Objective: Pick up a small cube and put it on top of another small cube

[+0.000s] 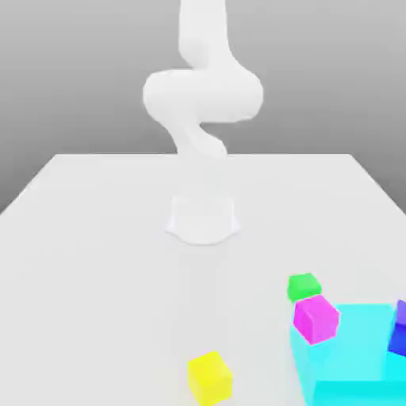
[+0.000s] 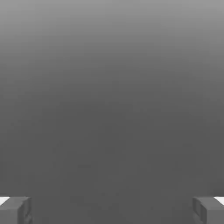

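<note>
While beside magenta cube [image 1: 315, 319], green cube [image 1: 303, 286].

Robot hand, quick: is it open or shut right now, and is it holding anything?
Hand: open, its two fingers set wide apart, with nothing between them.

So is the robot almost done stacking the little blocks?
Not yet, nothing looks done. The green cube sits on the table, right behind the magenta cube, with no small cube stacked on another. In the hand view the claw is open and holds nothing, with only grey ahead. Still left: reaching down, grabbing the green cube, and putting it on another small cube.
</note>
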